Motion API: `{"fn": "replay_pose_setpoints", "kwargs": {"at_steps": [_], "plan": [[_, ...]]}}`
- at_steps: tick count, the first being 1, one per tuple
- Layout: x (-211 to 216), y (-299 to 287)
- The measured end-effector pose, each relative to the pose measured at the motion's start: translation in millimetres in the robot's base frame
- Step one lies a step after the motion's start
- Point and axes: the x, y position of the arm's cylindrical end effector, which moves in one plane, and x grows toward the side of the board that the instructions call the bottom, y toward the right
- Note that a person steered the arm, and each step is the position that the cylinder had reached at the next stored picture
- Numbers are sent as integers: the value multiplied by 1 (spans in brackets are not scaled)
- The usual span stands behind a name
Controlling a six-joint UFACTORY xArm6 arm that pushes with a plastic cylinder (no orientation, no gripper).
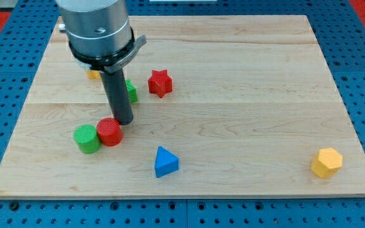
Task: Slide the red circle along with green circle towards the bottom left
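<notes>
Two circles sit touching near the bench's (246, 63) left edge: green circle (87, 139) toward that edge, red circle (109, 132) beside it. My tip (123, 121) rests just against the red circle's far side; this tool is a plain rod with nothing to clamp.

My tip (123, 121) touches the red circle (109, 132), green circle (87, 139) touching its left
</notes>
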Motion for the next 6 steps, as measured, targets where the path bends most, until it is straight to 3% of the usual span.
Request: {"fn": "replay_pose_setpoints", "kwargs": {"at_steps": [1,3,4,6], "plan": [[19,-17],[32,20],[54,-2],[56,-41]]}}
